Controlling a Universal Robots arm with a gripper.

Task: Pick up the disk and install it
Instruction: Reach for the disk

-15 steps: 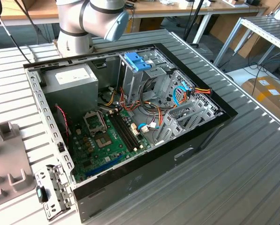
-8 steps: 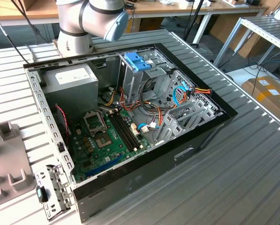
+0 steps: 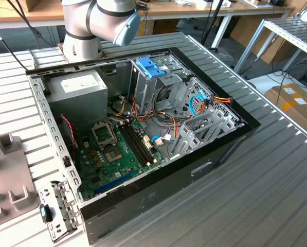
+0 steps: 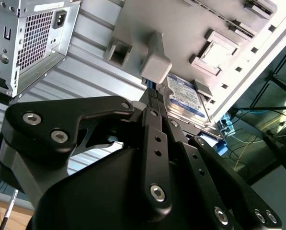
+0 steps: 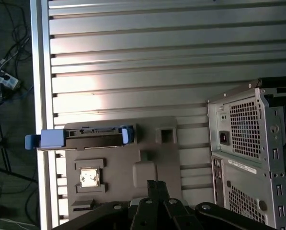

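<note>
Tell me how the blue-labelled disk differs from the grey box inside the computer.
The disk is flat and thin; the grey box is bulky. The disk's label has a blue band; the box's sticker is white. The disk sits outside the computer case, the box inside. Both are grey metal.

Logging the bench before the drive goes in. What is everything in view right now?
table: one, grey, ribbed
computer case: one, black, on the table
motherboard: one, green, inside the case
power supply: one, grey, inside the case
bracket: one, light blue, inside the case
tray: one, grey, on the table beside the case
disk: one, silver, blue-white label, in the tray
carrier: one, light blue, at the disk's ends
gripper: one, black, over the tray near the disk
</note>
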